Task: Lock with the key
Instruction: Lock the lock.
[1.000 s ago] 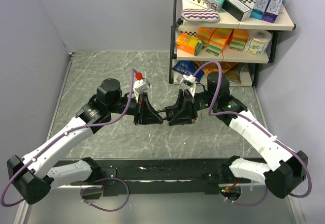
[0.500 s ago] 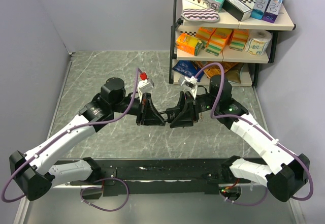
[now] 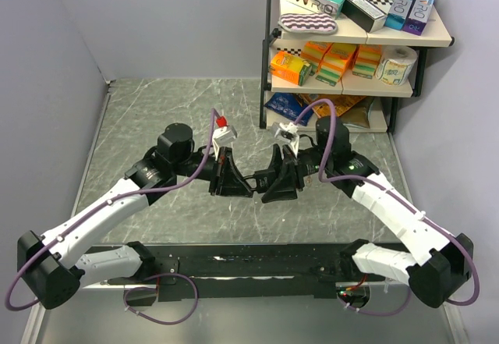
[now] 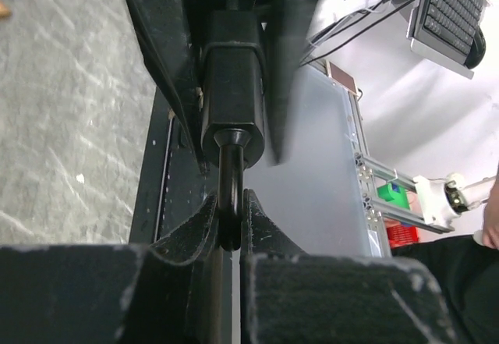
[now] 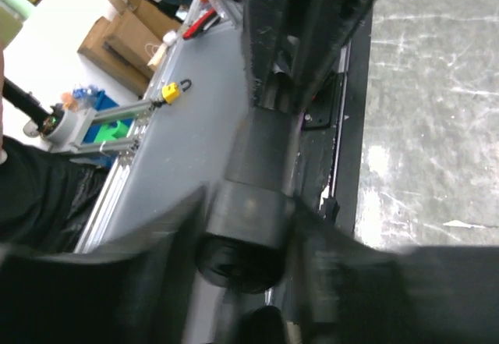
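A black lock body (image 4: 232, 102) hangs in the air between my two grippers above the marble table (image 3: 156, 118). A thin black piece (image 4: 228, 203) sticks out of it. I cannot tell whether that piece is the key or the shackle. My left gripper (image 4: 230, 231) is shut on this thin piece, and it shows in the top view (image 3: 245, 182) too. My right gripper (image 3: 267, 182) faces it from the right. In the blurred right wrist view the right gripper (image 5: 245, 266) is partly open around the lock's round black end (image 5: 248, 219).
A shelf unit (image 3: 351, 40) with boxes, sponges and a paper roll stands at the back right. The black base rail (image 3: 257, 262) runs along the near edge. Grey walls close the left and back. A small brown item (image 4: 5, 7) lies on the table.
Both wrists have moved down a little, with the lock still held between them. The right wrist view is blurred by motion.
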{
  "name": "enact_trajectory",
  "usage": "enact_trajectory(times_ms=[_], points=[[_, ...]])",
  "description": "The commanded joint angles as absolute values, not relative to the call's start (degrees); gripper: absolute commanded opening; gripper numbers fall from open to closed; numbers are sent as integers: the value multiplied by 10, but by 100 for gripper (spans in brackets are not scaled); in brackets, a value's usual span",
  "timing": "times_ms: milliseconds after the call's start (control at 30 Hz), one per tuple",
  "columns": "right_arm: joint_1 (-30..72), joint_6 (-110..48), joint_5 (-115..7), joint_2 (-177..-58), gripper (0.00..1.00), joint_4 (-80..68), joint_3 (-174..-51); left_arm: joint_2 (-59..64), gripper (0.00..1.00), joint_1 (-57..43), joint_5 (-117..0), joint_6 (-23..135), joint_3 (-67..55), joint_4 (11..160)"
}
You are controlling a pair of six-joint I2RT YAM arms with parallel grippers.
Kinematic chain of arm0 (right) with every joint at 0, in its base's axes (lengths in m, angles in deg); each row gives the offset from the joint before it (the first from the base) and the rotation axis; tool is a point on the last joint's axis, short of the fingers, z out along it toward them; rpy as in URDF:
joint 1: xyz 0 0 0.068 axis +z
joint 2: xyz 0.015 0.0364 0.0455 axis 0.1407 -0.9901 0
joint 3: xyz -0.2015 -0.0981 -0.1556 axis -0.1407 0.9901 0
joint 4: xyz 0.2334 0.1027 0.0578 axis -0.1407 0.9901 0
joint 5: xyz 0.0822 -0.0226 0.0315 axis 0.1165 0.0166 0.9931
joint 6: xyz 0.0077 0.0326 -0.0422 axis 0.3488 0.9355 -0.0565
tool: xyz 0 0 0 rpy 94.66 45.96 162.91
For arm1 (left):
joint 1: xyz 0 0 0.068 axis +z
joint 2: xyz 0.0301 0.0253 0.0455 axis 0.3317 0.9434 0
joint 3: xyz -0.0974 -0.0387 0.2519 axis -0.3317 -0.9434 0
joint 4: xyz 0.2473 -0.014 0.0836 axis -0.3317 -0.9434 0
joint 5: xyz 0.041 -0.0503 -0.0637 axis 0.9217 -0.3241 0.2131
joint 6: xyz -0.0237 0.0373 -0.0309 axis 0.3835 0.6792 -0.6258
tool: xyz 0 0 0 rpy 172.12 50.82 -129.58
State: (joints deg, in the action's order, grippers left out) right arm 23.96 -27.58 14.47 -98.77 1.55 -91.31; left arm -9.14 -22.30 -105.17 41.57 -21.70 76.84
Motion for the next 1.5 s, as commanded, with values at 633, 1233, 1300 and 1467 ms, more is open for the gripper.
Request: enact_trajectory(times_ms=[633,1233,1300,1467], points=[[135,-598,127,-1043,73,300,-1040,-137,1,-196,-1049,589,-216,752],[120,-705,114,-1026,0,396,-1050,-125,1,-171,-1057,604,-228,730],[100,-705,128,-1027,0,405,-1048,-126,1,-161,-1062,604,-232,730],[73,-733,141,-1036,0,444,-1056,-123,1,-147,-1072,614,-231,719]])
